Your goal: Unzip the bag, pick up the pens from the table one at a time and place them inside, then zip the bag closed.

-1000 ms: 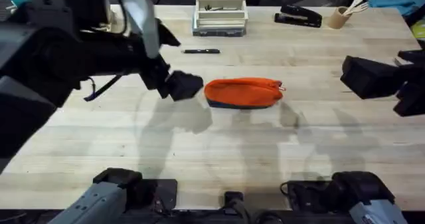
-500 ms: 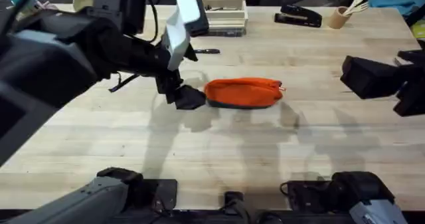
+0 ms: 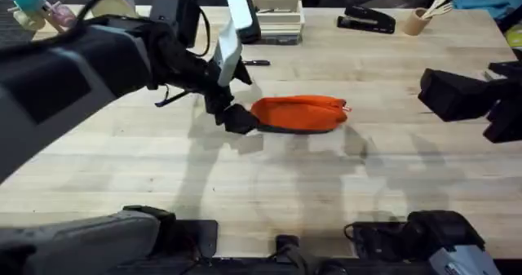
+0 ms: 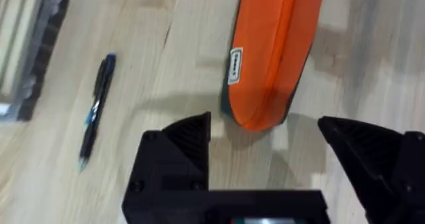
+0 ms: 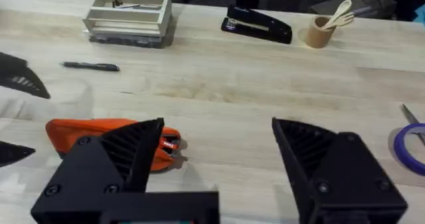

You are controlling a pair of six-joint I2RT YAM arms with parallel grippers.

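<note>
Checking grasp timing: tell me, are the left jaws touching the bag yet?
Apart. The left wrist view shows the open left gripper straddling the bag end, wood visible between.

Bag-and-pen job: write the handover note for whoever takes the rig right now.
Left gripper: open, at the bag's end away from the zipper pull, holding nothing.
Right gripper: open, empty, off to the table's right side.
Bag lies mid-table, apparently zipped shut.
Pen lies on the table beyond the bag, near the tray.
Done: nothing yet.
Left: unzip, put the pen in, zip closed.
</note>
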